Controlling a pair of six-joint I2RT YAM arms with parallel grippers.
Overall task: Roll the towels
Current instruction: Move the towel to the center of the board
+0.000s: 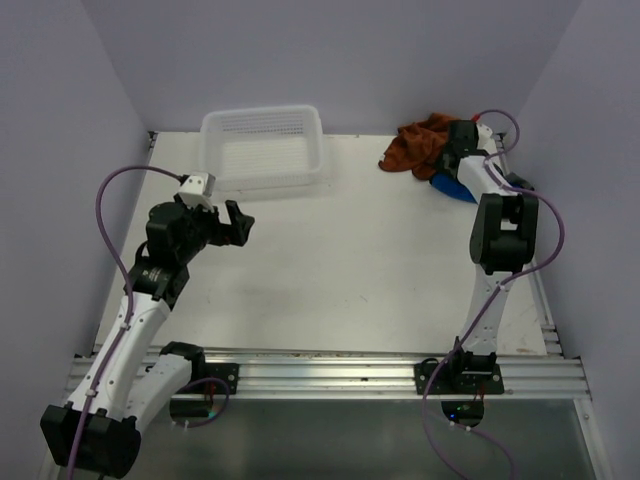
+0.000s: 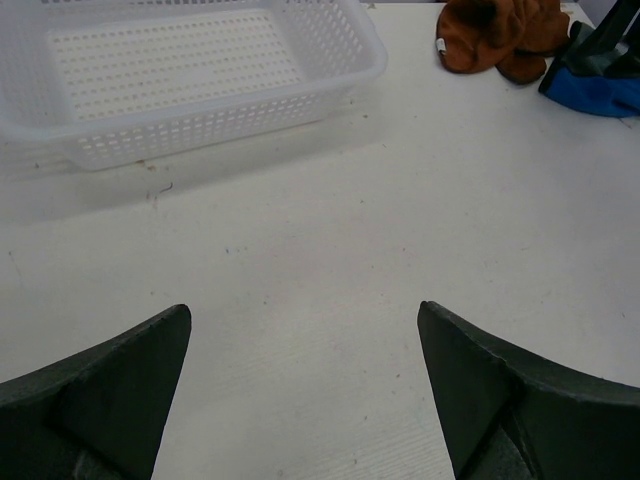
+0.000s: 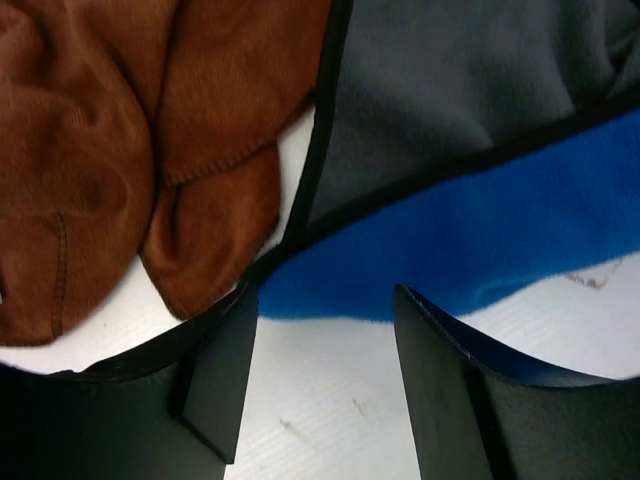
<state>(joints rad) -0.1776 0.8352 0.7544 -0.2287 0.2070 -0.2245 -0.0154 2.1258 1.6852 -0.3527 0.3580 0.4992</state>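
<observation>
Left gripper [image 1: 233, 222] at 9 o'clock of the tabletop [image 1: 350, 260]; jaws spread as wide as they go, nothing in them, bare surface below; white mesh basket [image 1: 264, 178] at 11 o'clock, empty as far as seen; rust-brown towel [image 1: 414, 146] bunched at 1 o'clock, near the far edge; right gripper [image 3: 325, 298] low over the pile just right of it; jaws parted, nothing between them but tabletop and the hem of the blue towel [image 3: 480, 235], which lies crumpled touching the brown one, at its 4 o'clock; neither towel flat, neither rolled; a grey patch with a dark hem sits above the blue in the right wrist view, cannot tell if it is the towel's other face or shadow.

Risks, as judgement: left arm is well apart from the cloth, so nothing pins a corner if the right pulls; the towels touch, so a pinch at the seam could take both and drag them as one lump; a grab on a bunched fold gives a wad, not a flat sheet, and a roll would come out lopsided; the pile is near the far right edge, so a push outward could tip cloth off.

Writing: small white tag [image 2: 441, 45] on the brown towel, too small to read; no brand legible anywhere.
</observation>
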